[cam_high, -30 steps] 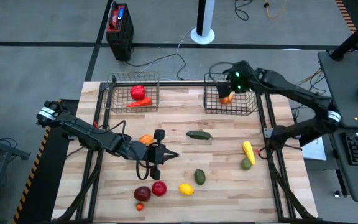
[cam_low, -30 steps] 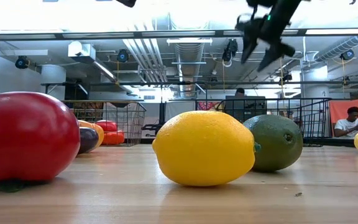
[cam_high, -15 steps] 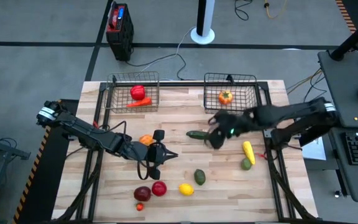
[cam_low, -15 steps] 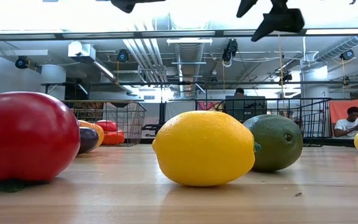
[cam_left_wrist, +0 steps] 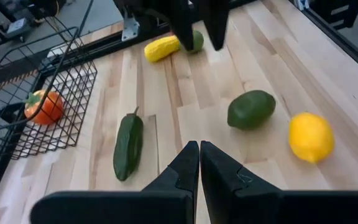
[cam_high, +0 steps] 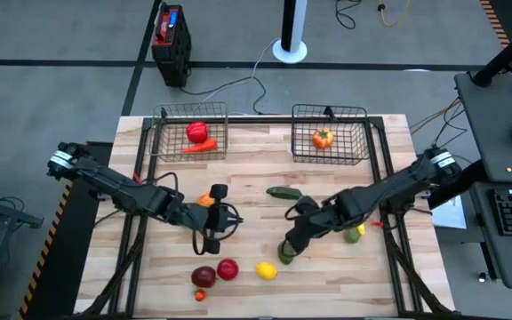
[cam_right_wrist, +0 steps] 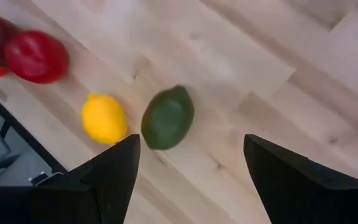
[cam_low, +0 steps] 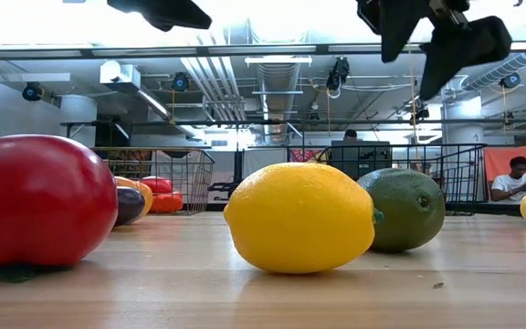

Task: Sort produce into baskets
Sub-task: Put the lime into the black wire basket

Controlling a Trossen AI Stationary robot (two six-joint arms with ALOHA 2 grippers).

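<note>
Produce lies scattered on a pale wooden slatted table [cam_high: 327,276]. The right gripper [cam_high: 290,246], at lower centre of the overhead frame, hangs over a dark green oval avocado-like piece [cam_right_wrist: 167,117], its fingers spread wide and holding nothing; a yellow lemon [cam_right_wrist: 104,118] sits just beside that piece. The left gripper [cam_high: 213,233], left of centre, is closed and empty. Two dark wire-mesh baskets sit at the table's top edge: the left basket [cam_high: 191,113] holds red pieces, the right basket [cam_high: 330,113] an orange one. No writing is legible.
</note>
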